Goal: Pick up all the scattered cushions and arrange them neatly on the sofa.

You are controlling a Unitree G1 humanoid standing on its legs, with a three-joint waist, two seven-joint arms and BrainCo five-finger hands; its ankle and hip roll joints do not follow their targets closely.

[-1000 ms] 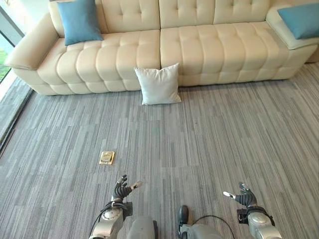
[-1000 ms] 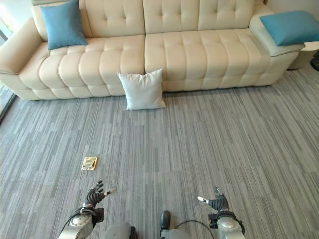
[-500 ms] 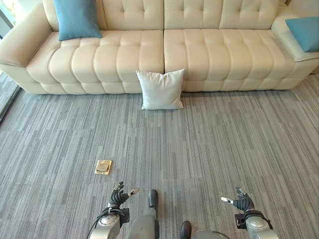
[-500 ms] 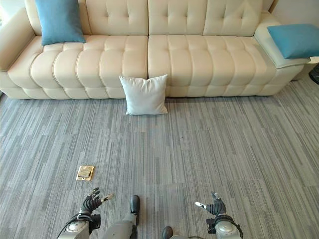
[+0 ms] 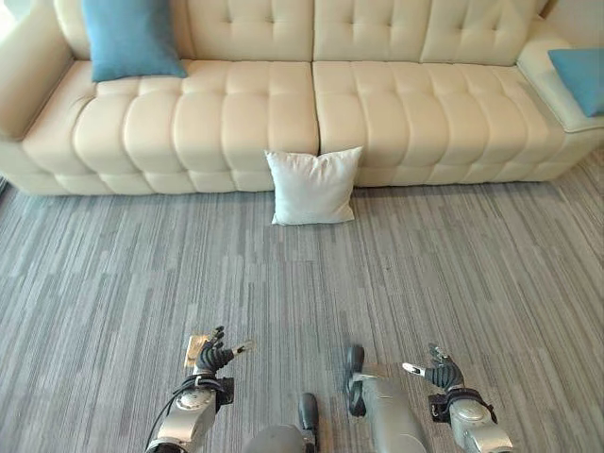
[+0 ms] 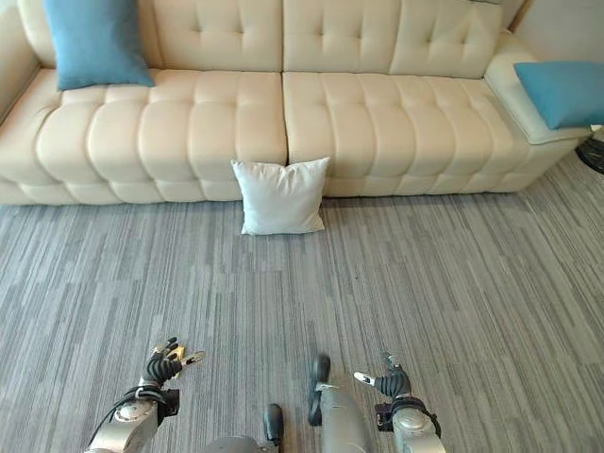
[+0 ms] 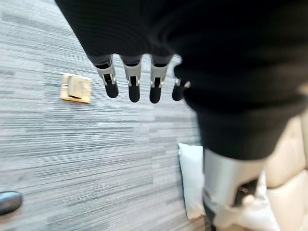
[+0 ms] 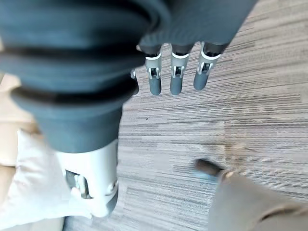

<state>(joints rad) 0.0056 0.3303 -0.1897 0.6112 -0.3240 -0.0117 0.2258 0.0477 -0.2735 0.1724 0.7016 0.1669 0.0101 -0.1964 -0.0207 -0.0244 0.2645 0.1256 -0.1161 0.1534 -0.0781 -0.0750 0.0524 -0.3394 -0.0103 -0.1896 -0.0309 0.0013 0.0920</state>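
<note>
The cream sofa [image 5: 311, 104] spans the far side of the grey carpet [image 5: 472, 274]. One blue cushion [image 5: 127, 38] leans upright against the sofa's backrest at its left end — a second blue cushion [image 5: 578, 79] lies flat on its right end. A white cushion [image 5: 313, 186] stands on the carpet, leaning against the sofa's front at mid-length. A small brass floor plate [image 7: 76, 88] lies well away from the sofa. The left hand [image 5: 215, 354] and right hand [image 5: 436, 372] hang above the carpet, fingers relaxed — both empty.
</note>
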